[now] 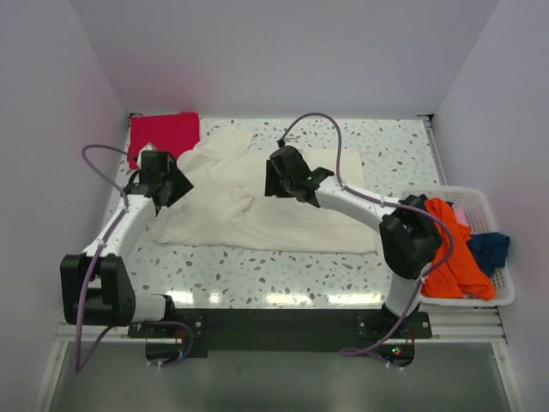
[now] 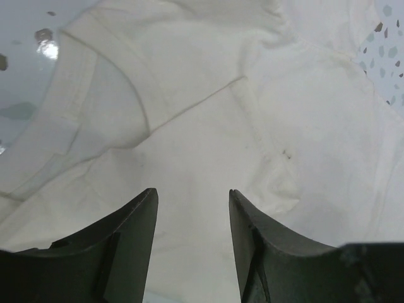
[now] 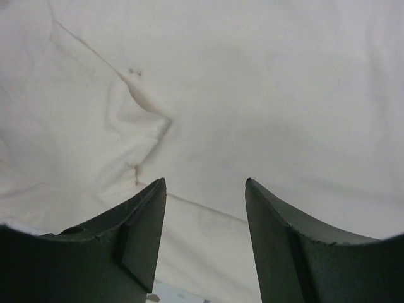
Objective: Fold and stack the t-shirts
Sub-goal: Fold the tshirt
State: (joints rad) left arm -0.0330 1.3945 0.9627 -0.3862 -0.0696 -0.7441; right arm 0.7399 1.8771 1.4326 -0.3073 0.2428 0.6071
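A large cream t-shirt (image 1: 249, 215) lies partly folded across the middle of the speckled table (image 1: 257, 275). My left gripper (image 1: 165, 190) hovers over the shirt's left end, near the collar (image 2: 126, 69). It is open, and only cream cloth (image 2: 208, 126) shows between its fingers (image 2: 192, 190). My right gripper (image 1: 287, 178) hangs over the shirt's upper middle. It is open too (image 3: 205, 180), above a creased fold of the cream cloth (image 3: 252, 95). A folded red t-shirt (image 1: 163, 133) rests at the back left corner. Orange (image 1: 455, 253) and blue (image 1: 491, 249) t-shirts lie crumpled in the basket.
A white plastic basket (image 1: 476, 196) stands at the table's right edge, beside the right arm's base. White walls close in the table at the back and on both sides. A purple cable loops above each arm.
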